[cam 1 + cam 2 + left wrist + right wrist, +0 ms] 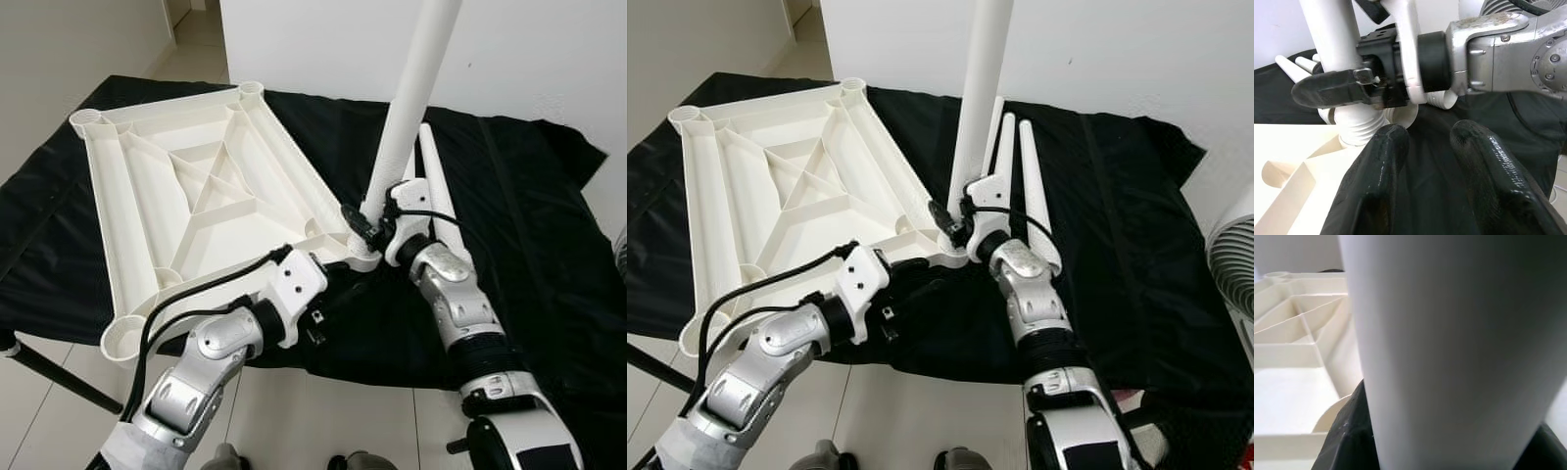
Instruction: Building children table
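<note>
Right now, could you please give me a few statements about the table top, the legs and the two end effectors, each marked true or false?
1. The table top lies underside up on the black cloth. True.
2. The right end effector grips the upright leg near its base. True.
3. The upright leg stands in the table top's far left corner. False: it stands at the near right corner socket.
4. The left end effector holds a leg. False: it is open, holding nothing.
5. Spare legs lie on the cloth. True.

Silver arms, white wrists, black cables (glossy black fingers [1484,161]).
</note>
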Available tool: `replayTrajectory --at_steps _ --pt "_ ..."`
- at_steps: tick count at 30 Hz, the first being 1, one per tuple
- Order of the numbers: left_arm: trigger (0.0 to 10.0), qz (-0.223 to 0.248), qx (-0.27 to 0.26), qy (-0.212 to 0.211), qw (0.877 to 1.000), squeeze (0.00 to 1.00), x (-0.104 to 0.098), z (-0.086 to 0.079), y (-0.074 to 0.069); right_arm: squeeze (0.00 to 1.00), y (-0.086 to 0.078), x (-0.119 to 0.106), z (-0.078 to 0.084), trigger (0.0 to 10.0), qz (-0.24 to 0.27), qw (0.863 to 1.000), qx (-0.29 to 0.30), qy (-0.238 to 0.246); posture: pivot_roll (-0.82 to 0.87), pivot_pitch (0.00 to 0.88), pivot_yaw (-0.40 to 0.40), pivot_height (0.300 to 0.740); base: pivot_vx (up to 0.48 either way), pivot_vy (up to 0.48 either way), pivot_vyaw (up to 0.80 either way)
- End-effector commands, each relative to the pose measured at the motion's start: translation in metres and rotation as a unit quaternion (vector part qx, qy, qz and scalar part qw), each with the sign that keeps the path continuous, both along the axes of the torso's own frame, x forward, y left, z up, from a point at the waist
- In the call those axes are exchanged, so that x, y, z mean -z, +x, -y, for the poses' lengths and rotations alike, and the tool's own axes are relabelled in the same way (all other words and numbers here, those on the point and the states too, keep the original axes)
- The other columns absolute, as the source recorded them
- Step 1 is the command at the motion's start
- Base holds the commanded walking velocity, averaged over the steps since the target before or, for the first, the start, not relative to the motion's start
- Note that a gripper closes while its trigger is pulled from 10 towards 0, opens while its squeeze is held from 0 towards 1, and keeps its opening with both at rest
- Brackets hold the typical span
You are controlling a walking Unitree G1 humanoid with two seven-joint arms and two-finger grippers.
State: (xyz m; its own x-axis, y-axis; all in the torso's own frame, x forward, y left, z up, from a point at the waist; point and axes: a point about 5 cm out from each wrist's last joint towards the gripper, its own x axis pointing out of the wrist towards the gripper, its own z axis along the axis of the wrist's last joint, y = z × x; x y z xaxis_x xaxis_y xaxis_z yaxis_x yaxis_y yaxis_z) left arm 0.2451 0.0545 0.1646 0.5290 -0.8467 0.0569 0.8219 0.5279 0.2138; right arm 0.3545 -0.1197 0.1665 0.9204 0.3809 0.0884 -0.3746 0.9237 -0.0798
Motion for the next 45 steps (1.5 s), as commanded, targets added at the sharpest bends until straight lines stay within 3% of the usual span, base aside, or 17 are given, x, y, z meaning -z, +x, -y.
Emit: replayTrajectory --at_steps 1,4,6,11,12,16,22,23,24,25,36,37,38,39,45 --pt "10.0 -0.001 0.015 0.002 1.0 0.0 -0.001 0.001 -0.002 0.0 -0.001 0.015 0.006 10.0 -0.041 0.998 0.046 0.002 -0.04 0.077 -0.002 0.74 0.0 0.0 0.0" --pt "10.0 -0.001 0.016 0.002 1.0 0.0 -0.001 0.002 -0.002 0.0 -0.003 0.015 0.004 10.0 -0.043 0.995 0.086 0.018 -0.04 0.077 -0.002 0.74 0.0 0.0 0.0" --pt "10.0 0.0 0.018 0.003 1.0 0.0 -0.001 0.002 -0.001 0.0 -0.009 0.015 -0.002 10.0 -0.03 0.989 0.145 0.027 -0.04 0.07 -0.008 0.74 0.0 0.0 0.0" --pt "10.0 0.0 0.018 0.002 1.0 0.0 -0.001 0.003 -0.001 0.0 -0.014 0.015 -0.006 10.0 -0.025 0.983 0.178 0.035 -0.05 0.063 -0.012 0.74 0.0 0.0 0.0" --pt "10.0 0.001 0.019 0.001 1.0 0.0 -0.001 0.004 -0.001 0.0 -0.023 0.018 -0.017 10.0 -0.032 0.978 0.203 0.042 -0.05 0.063 -0.012 0.74 0.0 0.0 0.0" --pt "10.0 0.002 0.021 0.0 1.0 0.0 -0.001 0.005 0.0 0.0 -0.028 0.018 -0.031 10.0 -0.039 0.981 0.183 0.05 -0.05 0.056 -0.013 0.74 0.0 0.0 0.0" --pt "10.0 0.002 0.022 0.0 1.0 0.0 -0.001 0.005 0.0 0.0 -0.026 0.015 -0.023 10.0 -0.036 0.978 0.199 0.045 -0.05 0.048 -0.013 0.74 0.0 0.0 0.0" --pt "10.0 0.003 0.022 0.0 1.0 0.0 -0.001 0.006 0.0 0.56 -0.026 0.015 -0.022 10.0 -0.034 0.978 0.201 0.046 -0.05 0.048 -0.013 0.74 0.0 0.0 0.0" --pt "10.0 0.003 0.022 0.0 1.0 0.0 -0.001 0.006 0.0 0.56 -0.026 0.015 -0.021 10.0 -0.033 0.978 0.202 0.046 -0.05 0.048 -0.013 0.74 0.0 0.0 0.0" --pt "10.0 0.004 0.021 0.0 1.0 0.0 -0.001 0.006 0.001 1.0 -0.027 0.013 -0.022 10.0 -0.027 0.979 0.199 0.047 -0.05 0.048 -0.011 0.74 0.0 0.0 0.0" --pt "10.0 0.009 0.013 -0.002 1.0 0.0 -0.004 0.004 0.005 1.0 -0.017 0.003 -0.014 10.0 -0.014 0.99 0.133 0.053 -0.06 0.055 -0.005 0.74 0.0 0.0 0.0" --pt "10.0 0.009 0.013 -0.002 1.0 0.0 -0.004 0.004 0.005 0.65 -0.015 0.002 -0.013 10.0 -0.015 0.993 0.105 0.051 -0.06 0.055 -0.005 0.74 0.0 0.0 0.0" --pt "10.0 0.009 0.013 -0.002 1.0 0.0 -0.004 0.004 0.005 0.65 -0.015 0.002 -0.013 10.0 -0.015 0.993 0.105 0.051 -0.06 0.055 -0.005 0.74 0.0 0.0 0.0" --pt "10.0 0.01 0.013 -0.001 1.0 0.0 -0.004 0.004 0.005 0.0 -0.013 0.001 -0.012 10.0 -0.013 0.996 0.075 0.043 -0.06 0.055 -0.005 0.74 0.0 0.0 0.0" --pt "10.0 0.013 0.013 0.002 1.0 0.0 -0.006 0.001 0.007 0.0 -0.009 -0.002 -0.006 10.0 -0.007 1.0 -0.017 0.014 -0.05 0.064 0.008 0.74 0.0 0.0 0.0"
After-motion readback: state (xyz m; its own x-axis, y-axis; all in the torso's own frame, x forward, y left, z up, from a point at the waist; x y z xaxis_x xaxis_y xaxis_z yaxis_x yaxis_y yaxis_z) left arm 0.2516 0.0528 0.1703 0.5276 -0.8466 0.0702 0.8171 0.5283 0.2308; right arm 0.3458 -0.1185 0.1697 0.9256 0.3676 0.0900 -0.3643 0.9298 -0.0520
